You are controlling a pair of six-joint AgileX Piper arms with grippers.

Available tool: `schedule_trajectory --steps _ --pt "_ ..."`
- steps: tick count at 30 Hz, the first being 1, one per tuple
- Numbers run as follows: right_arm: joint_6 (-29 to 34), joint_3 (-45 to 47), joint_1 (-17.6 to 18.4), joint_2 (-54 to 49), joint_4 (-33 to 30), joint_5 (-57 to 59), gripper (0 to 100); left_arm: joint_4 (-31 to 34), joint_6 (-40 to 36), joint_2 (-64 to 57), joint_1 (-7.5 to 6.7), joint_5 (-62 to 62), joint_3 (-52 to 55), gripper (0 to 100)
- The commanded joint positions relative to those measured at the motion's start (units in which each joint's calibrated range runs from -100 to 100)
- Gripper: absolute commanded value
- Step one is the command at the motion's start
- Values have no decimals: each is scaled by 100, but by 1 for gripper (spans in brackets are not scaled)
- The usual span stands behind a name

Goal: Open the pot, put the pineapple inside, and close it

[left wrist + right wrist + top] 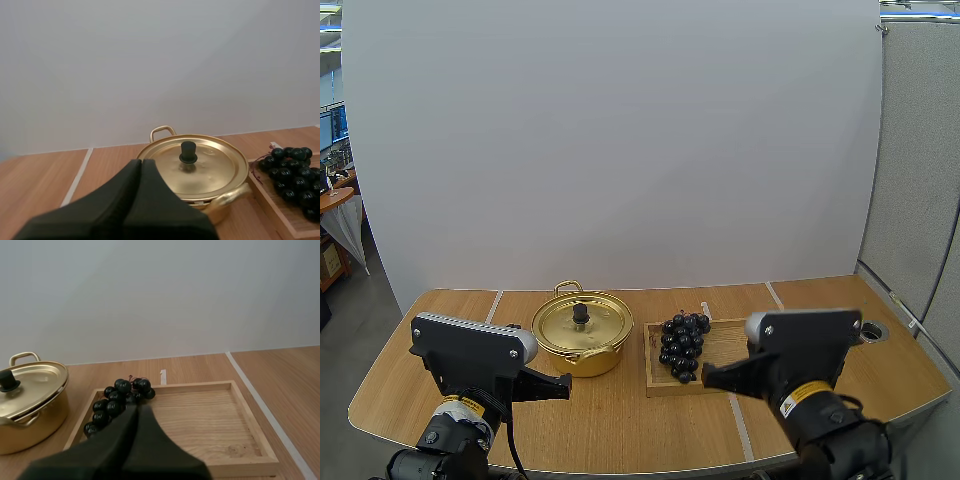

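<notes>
Lid on pot; your left arm is the nearer one to it.
Left to right: left gripper (560, 381), fingers pressed together on nothing; gold pot (588, 358) just ahead and right of it, lid (600, 326) seated, black knob (580, 313) upright at centre; dark grapes (683, 345) at the wooden tray's (724, 338) left end, bunch lying front to back; right gripper (712, 376), likewise closed and empty, high above the tray's near right part.

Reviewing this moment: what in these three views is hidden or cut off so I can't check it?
1. Inside of the gold metal pot: every view, covered by its gold lid.
2. The bunch of dark grapes: right wrist view, near berries behind the shut right claw; left wrist view, cut by the frame edge.
3. Pot's near wall: left wrist view, partly behind the shut left claw.
</notes>
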Motion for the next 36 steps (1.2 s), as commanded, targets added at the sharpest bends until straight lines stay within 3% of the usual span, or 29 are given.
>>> schedule_trajectory --steps 1,7,17,22,36 --pt "-40 100 8 -25 -28 41 0 47 -500 -22 6 297 9 0" --pt "-40 100 8 -25 -51 812 0 101 -534 -22 6 1196 9 0" --pt "-49 100 8 -25 -128 953 0 180 -867 -22 6 1263 9 0" --pt "-49 100 8 -25 -19 953 0 267 -498 -22 6 1048 9 0" --pt "-49 100 8 -25 -19 953 0 267 -500 -22 6 913 9 0"
